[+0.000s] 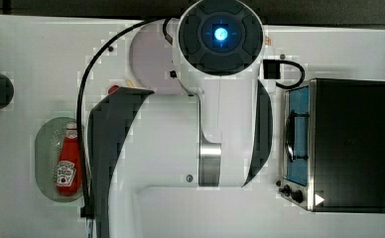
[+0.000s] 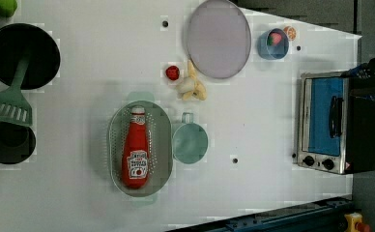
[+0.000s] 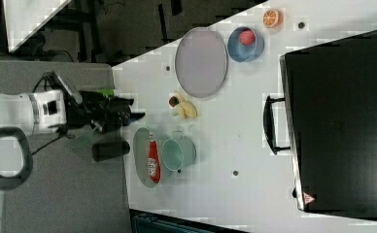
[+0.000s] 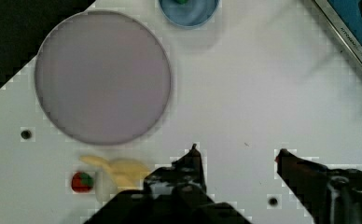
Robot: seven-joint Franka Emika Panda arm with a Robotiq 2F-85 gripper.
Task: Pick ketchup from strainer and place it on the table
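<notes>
Gripper (image 4: pixel 237 154) nearest cam: fingers spread wide, empty, above bare table (image 4: pixel 263 93), w/ nothing grasped yet. Ketchup (image 2: pixel 136 150) lies flat in strainer (image 2: pixel 115 145), so pick, lift & place all remain. Nearby: teal cup (image 2: pixel 190 142) touching the strainer rim, strawberry (image 2: pixel 172 73), banana (image 2: pixel 194 86), grey plate (image 2: pixel 218 38). The cup may crowd the grasp.

Red ketchup (image 2: pixel 136 151) w/ white cap, flat inside mint oval strainer (image 2: pixel 162 145) on white table (image 2: pixel 253 121).
</notes>
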